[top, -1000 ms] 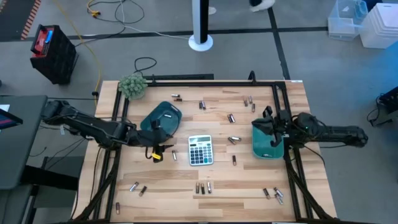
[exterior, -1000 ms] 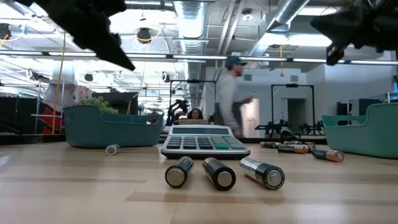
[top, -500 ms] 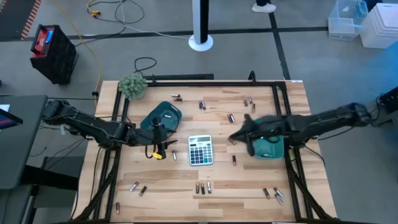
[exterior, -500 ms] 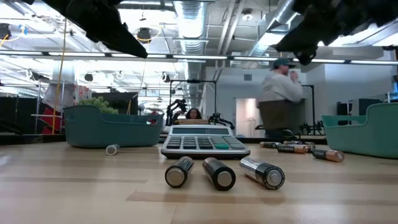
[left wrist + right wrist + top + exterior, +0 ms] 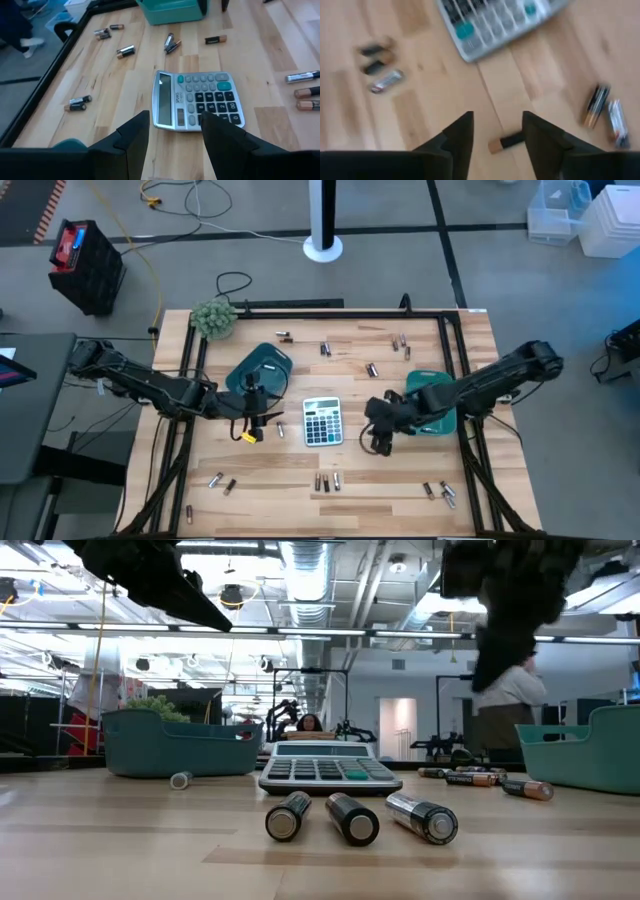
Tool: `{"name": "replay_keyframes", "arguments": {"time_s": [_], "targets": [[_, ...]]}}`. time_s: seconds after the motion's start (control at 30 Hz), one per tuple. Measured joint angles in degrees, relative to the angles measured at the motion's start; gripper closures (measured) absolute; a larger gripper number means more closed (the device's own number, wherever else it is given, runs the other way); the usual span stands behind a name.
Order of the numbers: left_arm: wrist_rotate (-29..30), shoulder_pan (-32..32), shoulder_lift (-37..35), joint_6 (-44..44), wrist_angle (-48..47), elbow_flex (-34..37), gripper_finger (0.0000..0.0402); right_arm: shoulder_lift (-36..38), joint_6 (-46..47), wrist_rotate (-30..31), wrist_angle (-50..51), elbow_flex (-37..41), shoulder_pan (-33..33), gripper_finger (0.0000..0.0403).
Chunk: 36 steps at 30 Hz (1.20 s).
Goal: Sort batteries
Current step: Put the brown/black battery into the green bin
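Note:
Batteries lie scattered over the wooden table: three (image 5: pixel 352 818) near the front edge, others near the far edge (image 5: pixel 325 348) and at the front corners (image 5: pixel 440 492). My right gripper (image 5: pixel 378 442) hangs open, pointing steeply down, just right of the grey calculator (image 5: pixel 321 421). In the right wrist view one copper-ended battery (image 5: pixel 505 143) lies on the table below the gap between its fingers, untouched. My left gripper (image 5: pixel 250 430) stands open to the left of the calculator (image 5: pixel 200 100), above the table, with nothing in it.
A teal tray (image 5: pixel 260 367) sits behind my left gripper and a second one (image 5: pixel 432 402) under my right arm. A small green plant (image 5: pixel 213 317) stands at the far left corner. A black frame (image 5: pixel 300 308) rims the table. A person (image 5: pixel 505 690) moves in the room behind.
My right gripper has swung from above the right tray toward the table's left and near edge, and has tipped from nearly level to pointing steeply down beside the calculator. A person in the room behind has walked to the right.

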<state>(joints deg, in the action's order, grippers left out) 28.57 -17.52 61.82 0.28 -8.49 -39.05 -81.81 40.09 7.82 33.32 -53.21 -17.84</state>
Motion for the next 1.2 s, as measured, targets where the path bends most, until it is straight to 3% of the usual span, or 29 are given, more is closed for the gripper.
{"name": "replay_keyframes", "arguments": {"time_s": [0.13,0.4,0.93,1.07,1.2], "targets": [[0.0,-0.7,-0.5,1.6,0.3,0.0,0.0229,-4.1,6.8,1.6,2.2,0.0,-1.1,0.0196],[0.0,-0.8,-1.5,3.4,0.5,0.0,0.0229,-9.4,17.4,4.1,4.0,0.0,-3.4,0.0199],[-0.1,0.3,-1.5,8.6,4.9,0.0,0.0229,-19.4,24.0,6.7,3.7,-0.3,-5.1,0.0201],[-0.1,1.5,-1.5,8.4,4.9,0.0,0.0229,-20.2,24.0,6.9,3.2,-0.2,-5.7,0.0224],[-0.1,2.2,-1.5,8.2,4.9,0.0,0.0229,-20.2,23.9,6.9,2.4,-0.2,-5.9,0.0276]]}}
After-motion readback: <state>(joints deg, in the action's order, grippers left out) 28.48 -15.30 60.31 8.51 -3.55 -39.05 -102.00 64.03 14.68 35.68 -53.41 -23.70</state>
